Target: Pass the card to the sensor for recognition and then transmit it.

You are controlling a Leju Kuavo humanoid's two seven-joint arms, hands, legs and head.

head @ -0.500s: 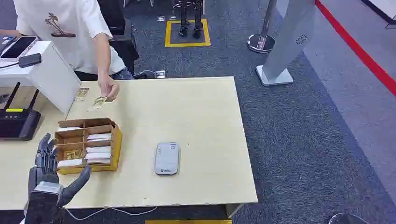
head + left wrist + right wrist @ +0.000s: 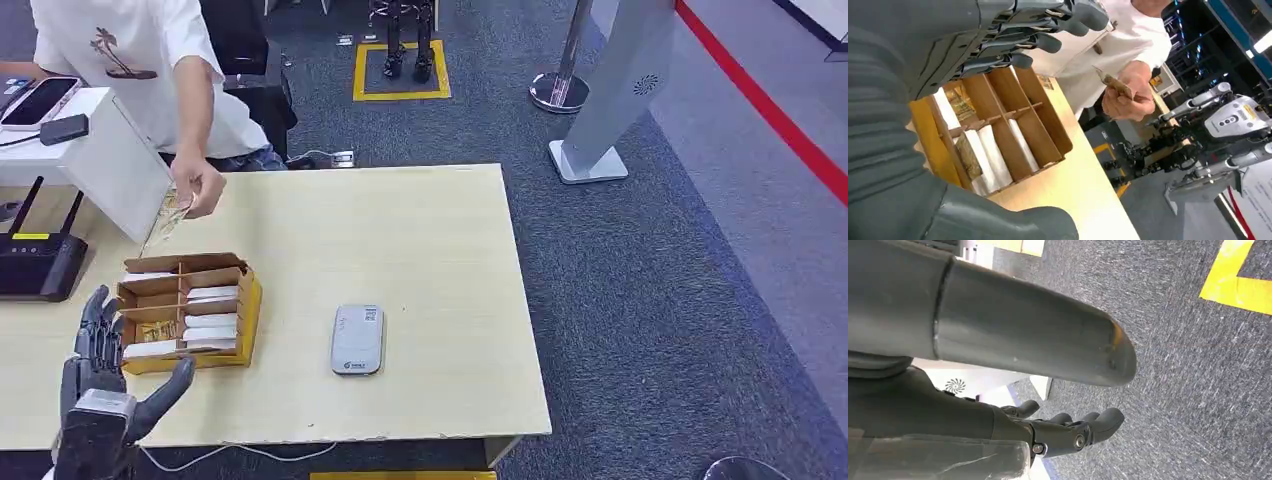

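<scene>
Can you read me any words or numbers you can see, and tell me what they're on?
No words or numbers can be read.
Grey sensor on the table: small marks, too small to read.
Person's white shirt: a palm tree picture, no words.
Cards in the cardboard box: too blurred to read.

A pale wooden table (image 2: 420, 260) stands on grey carpet (image 2: 650, 300). A red floor line (image 2: 770, 110) runs diagonally, and a yellow square (image 2: 400, 72) marks the carpet beyond.

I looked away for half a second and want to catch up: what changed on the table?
The person's hand lifted its card and drew it toward the table's far left corner. The left hand, card box and sensor stayed put.
</scene>
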